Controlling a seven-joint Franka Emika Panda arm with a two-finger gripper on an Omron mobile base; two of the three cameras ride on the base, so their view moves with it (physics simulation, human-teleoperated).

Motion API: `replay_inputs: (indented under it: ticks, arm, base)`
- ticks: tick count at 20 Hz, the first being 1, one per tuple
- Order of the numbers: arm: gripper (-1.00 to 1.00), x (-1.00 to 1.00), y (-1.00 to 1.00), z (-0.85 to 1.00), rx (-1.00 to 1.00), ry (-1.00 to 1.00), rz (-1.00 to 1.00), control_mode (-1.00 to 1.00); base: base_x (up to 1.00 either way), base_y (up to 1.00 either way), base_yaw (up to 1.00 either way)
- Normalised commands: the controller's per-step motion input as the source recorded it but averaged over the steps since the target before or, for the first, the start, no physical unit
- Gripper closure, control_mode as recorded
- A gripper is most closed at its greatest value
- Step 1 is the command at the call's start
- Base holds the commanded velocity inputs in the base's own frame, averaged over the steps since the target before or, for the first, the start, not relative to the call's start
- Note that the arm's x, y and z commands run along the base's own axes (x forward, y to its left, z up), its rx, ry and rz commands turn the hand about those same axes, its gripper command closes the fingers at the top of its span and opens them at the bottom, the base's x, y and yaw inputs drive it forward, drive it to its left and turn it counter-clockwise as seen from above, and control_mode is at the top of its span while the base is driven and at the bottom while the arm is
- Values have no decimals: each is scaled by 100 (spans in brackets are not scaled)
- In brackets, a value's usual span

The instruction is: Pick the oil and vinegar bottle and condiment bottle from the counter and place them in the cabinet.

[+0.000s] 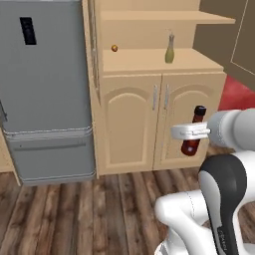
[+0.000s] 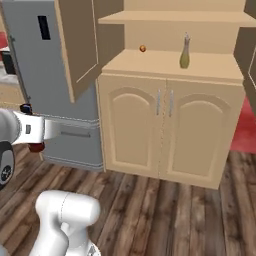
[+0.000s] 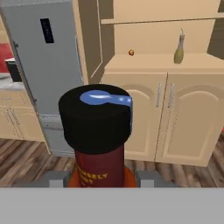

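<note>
I am holding the condiment bottle [image 1: 193, 133] tight in my gripper [image 1: 191, 132]. The oil and vinegar bottle [image 1: 170, 50] and a small orange ball [image 1: 114, 48] are sitting on the cabinet [image 1: 144, 124] shelf, beside the fridge [image 1: 47, 89].

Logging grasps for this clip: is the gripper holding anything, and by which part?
Yes. The gripper holds the condiment bottle upright, clamped across its upper body just below the black cap.
</note>
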Motion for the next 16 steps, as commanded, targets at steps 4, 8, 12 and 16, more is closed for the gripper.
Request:
replay_inputs:
  ticks: [4,8,12,16]
  arm:
    - [100,0,0,0,0,0,0,100]
    - [100,0,0,0,0,0,0,100]
    - [100,0,0,0,0,0,0,100]
    - [100,0,0,0,0,0,0,100]
  base:
    - [9,-98,0]
    - [28,-85,0]
    - [56,-44,2]
    - [77,-12,6]
